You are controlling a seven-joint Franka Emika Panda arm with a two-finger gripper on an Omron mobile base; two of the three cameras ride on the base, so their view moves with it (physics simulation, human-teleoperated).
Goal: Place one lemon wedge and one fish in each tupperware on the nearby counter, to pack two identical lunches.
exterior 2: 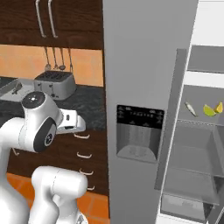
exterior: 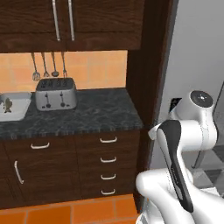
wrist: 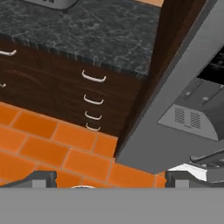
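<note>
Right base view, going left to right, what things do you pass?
Robot arm → toaster → fridge door with dispenser → fish → green lemon wedge → yellow lemon wedge on the open fridge shelf.

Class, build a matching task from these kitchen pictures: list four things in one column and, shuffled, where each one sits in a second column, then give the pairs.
Things:
1. toaster
2. lemon wedges
3. tupperware
4. utensils

Places:
A. hanging on the orange wall
B. on a shelf in the open fridge
C. at the left edge of the counter, holding a fish
D. on the counter under the utensils

Pairs: 1-D, 2-B, 3-C, 4-A
</note>
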